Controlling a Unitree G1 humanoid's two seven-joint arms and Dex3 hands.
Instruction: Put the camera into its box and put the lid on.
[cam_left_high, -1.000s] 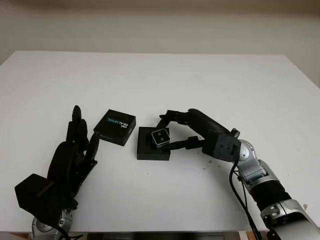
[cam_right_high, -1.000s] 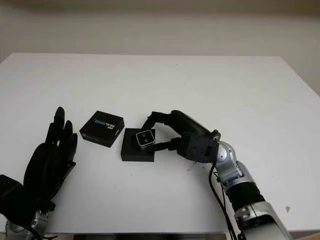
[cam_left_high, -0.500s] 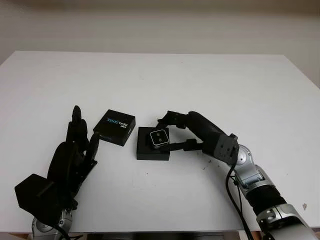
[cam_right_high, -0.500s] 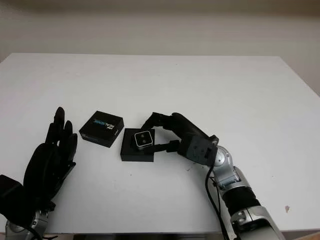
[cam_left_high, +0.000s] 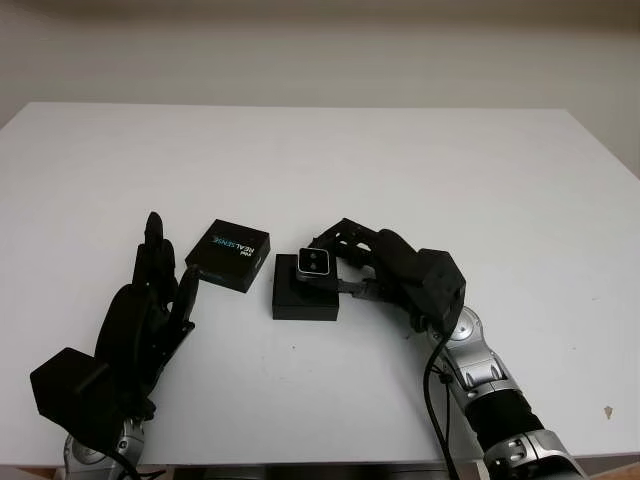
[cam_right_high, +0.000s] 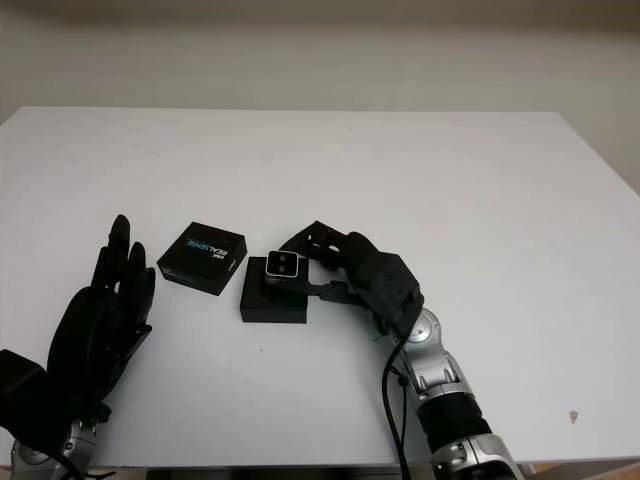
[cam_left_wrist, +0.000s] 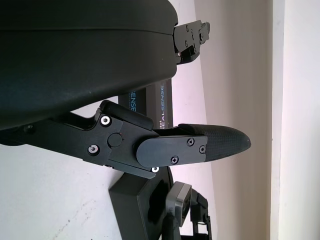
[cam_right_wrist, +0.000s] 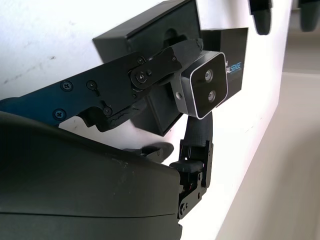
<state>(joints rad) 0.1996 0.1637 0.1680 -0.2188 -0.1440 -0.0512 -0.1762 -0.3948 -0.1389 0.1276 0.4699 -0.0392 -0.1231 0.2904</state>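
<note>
Now the small silver camera (cam_left_high: 315, 264) sits pinched in the right hand (cam_left_high: 372, 268), held tilted just above the far edge of the open black box (cam_left_high: 305, 297); the box lies under those fingers (cam_right_wrist: 150, 70) on the white table (cam_left_high: 400, 170); its lid (cam_left_high: 229, 255) lies just beyond, toward the left hand (cam_left_high: 150, 300), which is open and holds nothing.

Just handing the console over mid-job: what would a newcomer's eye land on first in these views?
First, the right hand at mid-table, its fingers closed on the small silver square camera, held tilted just above the open black box base. Next, the flat black printed lid lying on the white table just left of the base. The open left hand is at the near-left, beside the lid.
</note>
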